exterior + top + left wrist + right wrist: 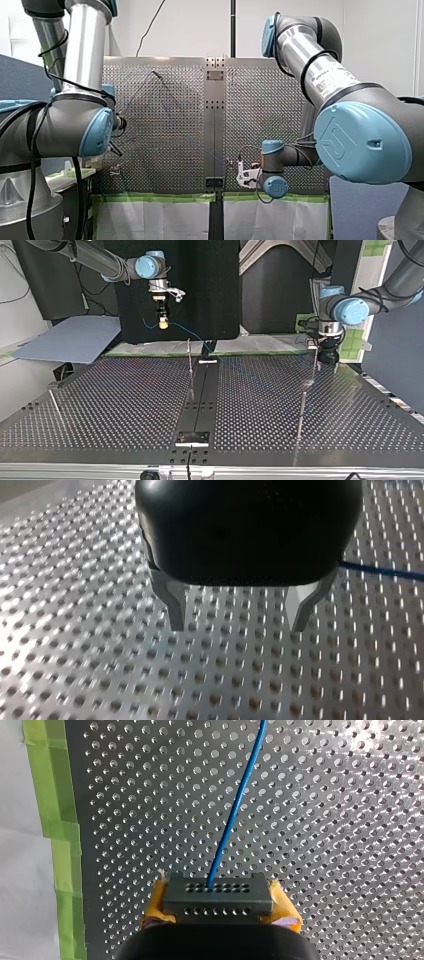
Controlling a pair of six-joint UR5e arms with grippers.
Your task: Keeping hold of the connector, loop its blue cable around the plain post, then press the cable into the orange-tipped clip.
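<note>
Right gripper (220, 906) pinches the connector (218, 892), clear only in its wrist view; left gripper (238, 622) stands wide.

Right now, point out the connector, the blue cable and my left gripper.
connector (218, 895): right wrist view, middle of its dark holed face.
blue cable (240, 795): right wrist view, mid-run ahead of the connector.
left gripper (239, 626): left wrist view, midway between its fingertips.

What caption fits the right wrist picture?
My right gripper clamps the grey connector, its blue cable stretching away over the perforated table.
</note>
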